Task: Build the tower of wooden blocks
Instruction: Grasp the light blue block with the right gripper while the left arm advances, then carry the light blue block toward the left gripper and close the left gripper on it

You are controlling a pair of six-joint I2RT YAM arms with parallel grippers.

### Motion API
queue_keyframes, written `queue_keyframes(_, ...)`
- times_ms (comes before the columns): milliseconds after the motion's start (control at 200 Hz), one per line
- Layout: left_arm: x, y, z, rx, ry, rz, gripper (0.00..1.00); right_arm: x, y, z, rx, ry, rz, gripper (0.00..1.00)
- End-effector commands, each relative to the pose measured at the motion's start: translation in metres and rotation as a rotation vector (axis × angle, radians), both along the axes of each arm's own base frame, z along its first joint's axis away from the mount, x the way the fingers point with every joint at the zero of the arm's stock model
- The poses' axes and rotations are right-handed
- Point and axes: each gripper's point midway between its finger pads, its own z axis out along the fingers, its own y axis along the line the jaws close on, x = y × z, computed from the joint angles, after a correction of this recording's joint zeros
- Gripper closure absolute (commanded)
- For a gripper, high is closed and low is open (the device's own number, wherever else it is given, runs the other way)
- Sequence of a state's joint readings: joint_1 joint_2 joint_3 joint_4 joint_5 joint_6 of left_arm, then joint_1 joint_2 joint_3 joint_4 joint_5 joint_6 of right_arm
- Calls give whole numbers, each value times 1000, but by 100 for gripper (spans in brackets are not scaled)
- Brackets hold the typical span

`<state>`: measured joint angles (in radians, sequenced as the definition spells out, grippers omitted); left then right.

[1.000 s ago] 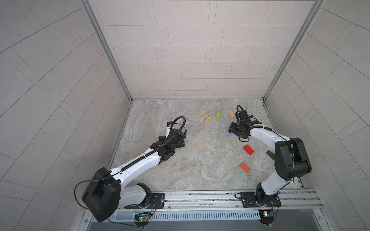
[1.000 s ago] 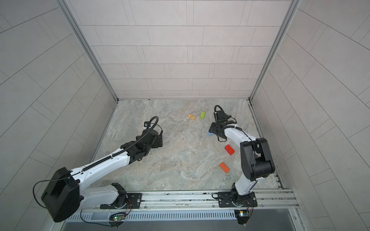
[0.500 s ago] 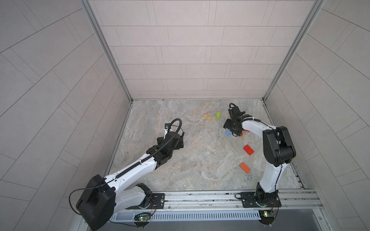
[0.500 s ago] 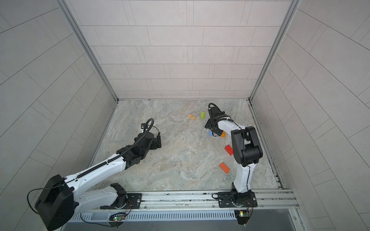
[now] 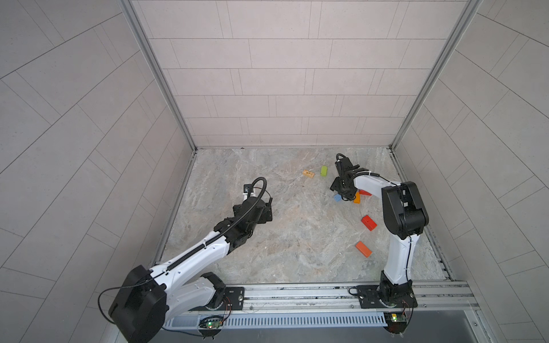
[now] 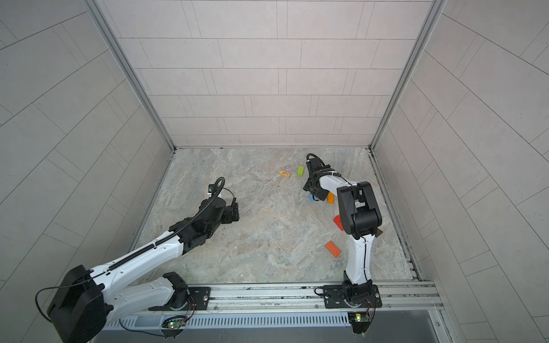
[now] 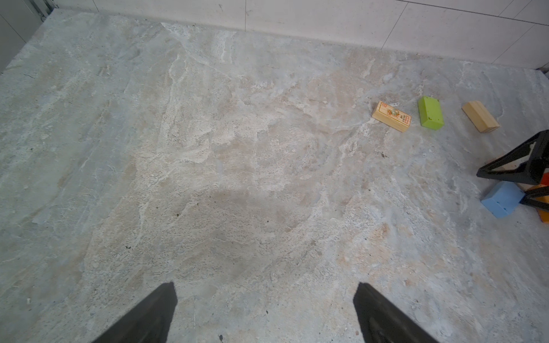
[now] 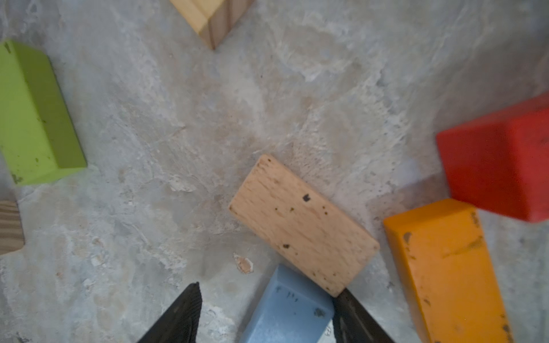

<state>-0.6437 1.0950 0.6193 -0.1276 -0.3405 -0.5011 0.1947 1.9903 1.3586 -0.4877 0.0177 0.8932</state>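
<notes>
No tower had been begun, as far as I could see. The wood blocks all lay loose on the tabletop (image 5: 297, 243), none clearly stacked on another, and most were gathered toward its far right part.

The right tool (image 8: 269, 297) was down among them, its jaws spread either side of the light blue block (image 8: 288, 311). One finger (image 8: 350, 320) sat at the block's edge and the other finger (image 8: 181, 320) stood off it with bare surface between, so nothing was pinched yet.

A plain tan plank (image 8: 300, 222) lay flat with a corner at the blue one; whether it touched or overlapped it, I couldn't tell. An orange block (image 8: 445, 267) and a red block (image 8: 499, 166) lay just beside these. Farther back were the lime green block (image 5: 323, 170), a printed tan block (image 5: 308, 174) and another tan block (image 7: 479, 116). Nearer the front, a second red block (image 5: 368, 222) and a second orange block (image 5: 363, 249) lay apart from the rest.

The left tool (image 7: 264, 297) hung over bare tabletop well away from the blocks, jaws wide and empty.

To my eye the whole build was still to do, beginning with taking up that blue piece.

The tabletop was matt, mottled grey and beige like stone, with a few dark specks. Pale tiled walls closed three sides, with metal posts in the corners. A metal rail (image 5: 297, 297) along the front carried both arm bases.
</notes>
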Motion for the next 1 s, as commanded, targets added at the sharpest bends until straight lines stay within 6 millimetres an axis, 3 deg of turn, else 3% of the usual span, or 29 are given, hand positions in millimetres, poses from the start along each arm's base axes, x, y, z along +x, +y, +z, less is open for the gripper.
queue_keyframes(0,-3,-2,-3,-11,17,-6,0,-8,0,-16,11,56,-18,38)
queue_keyframes(255,-10,-3,1,-43,28,-22,0,-5,14,-27,65,69,22,76)
queue_keyframes(465,-22,-17,5,-128,75,-89,4,-4,22,-22,83,65,80,90)
queue_keyframes(681,-38,-50,38,-300,81,-253,9,0,46,21,141,-24,205,94)
queue_keyframes(826,-47,-80,60,-454,78,-389,30,-5,69,60,216,-113,311,97)
queue_keyframes(996,-44,-109,63,-570,79,-492,40,-22,95,99,368,-230,419,98)
